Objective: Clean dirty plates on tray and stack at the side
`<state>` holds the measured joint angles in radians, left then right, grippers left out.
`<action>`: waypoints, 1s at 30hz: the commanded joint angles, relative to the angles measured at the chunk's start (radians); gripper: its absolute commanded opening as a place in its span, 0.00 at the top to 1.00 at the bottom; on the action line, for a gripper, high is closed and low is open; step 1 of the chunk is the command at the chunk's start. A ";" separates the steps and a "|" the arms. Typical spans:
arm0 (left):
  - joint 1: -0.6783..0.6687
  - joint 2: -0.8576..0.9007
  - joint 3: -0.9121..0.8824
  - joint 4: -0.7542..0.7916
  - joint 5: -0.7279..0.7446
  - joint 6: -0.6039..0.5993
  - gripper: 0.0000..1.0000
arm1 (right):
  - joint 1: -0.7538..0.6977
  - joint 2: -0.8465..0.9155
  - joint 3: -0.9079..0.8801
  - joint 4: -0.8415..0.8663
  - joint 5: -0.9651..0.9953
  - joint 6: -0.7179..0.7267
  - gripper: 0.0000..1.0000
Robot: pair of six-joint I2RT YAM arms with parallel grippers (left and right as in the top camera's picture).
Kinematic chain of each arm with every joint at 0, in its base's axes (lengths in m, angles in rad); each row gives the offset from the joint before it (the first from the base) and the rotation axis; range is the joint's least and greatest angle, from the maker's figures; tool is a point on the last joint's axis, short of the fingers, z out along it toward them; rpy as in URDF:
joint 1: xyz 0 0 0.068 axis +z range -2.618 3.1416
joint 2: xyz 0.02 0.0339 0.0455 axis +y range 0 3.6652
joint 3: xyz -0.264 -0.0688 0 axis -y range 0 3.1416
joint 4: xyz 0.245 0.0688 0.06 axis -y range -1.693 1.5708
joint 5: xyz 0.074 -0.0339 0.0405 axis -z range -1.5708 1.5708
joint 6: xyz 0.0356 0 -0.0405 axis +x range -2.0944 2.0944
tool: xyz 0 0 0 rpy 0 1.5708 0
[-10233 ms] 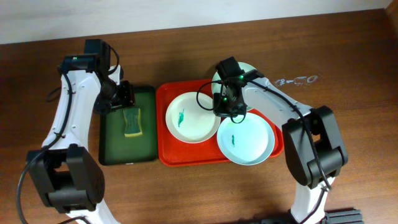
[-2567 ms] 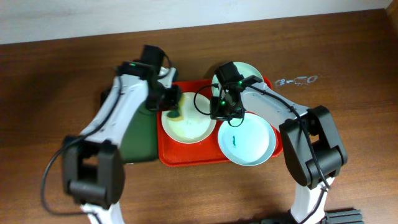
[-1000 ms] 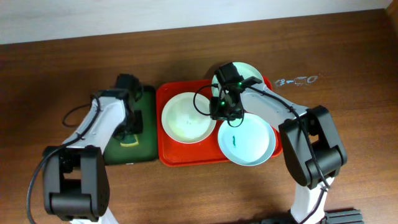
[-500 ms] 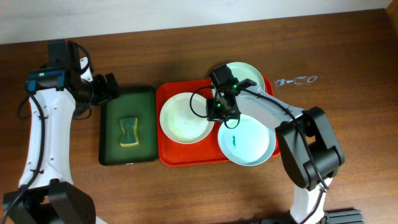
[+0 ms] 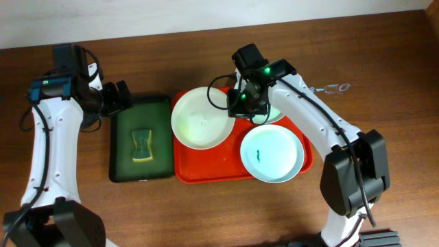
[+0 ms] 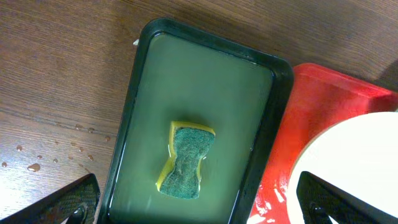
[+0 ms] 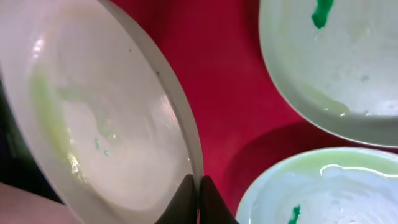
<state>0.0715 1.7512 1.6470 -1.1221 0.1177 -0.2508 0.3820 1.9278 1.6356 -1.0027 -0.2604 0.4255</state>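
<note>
We're lifting the white plate, which is smeared yellow-green; nothing is stacked yet.
Left gripper [image 5: 122, 96] is hanging spread wide at the green tray's [image 5: 162, 110] 10 o'clock, sponge [image 5: 142, 144] inside. Right gripper [image 5: 237, 103] is pinching the white plate's [image 5: 199, 120] 3 o'clock rim over the red tray [image 5: 206, 171]. The mint plates at 1 o'clock [image 5: 276, 115] and 4 o'clock [image 5: 271, 154] are waiting, smeared. No readable writing.

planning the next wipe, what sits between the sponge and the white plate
Nothing loose. From the sponge: bare floor of the dark green tray, its right wall, then a strip of red tray before the white plate. Left wrist view shows it.
</note>
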 commanded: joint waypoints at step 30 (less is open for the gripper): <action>0.002 -0.016 0.011 -0.001 0.014 0.016 0.01 | 0.533 -0.006 0.039 1.041 1.197 -0.923 0.95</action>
<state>0.0715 1.7512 1.6470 -1.1221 0.1242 -0.2508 0.9009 1.9301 1.6585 0.0349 0.7986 -0.4366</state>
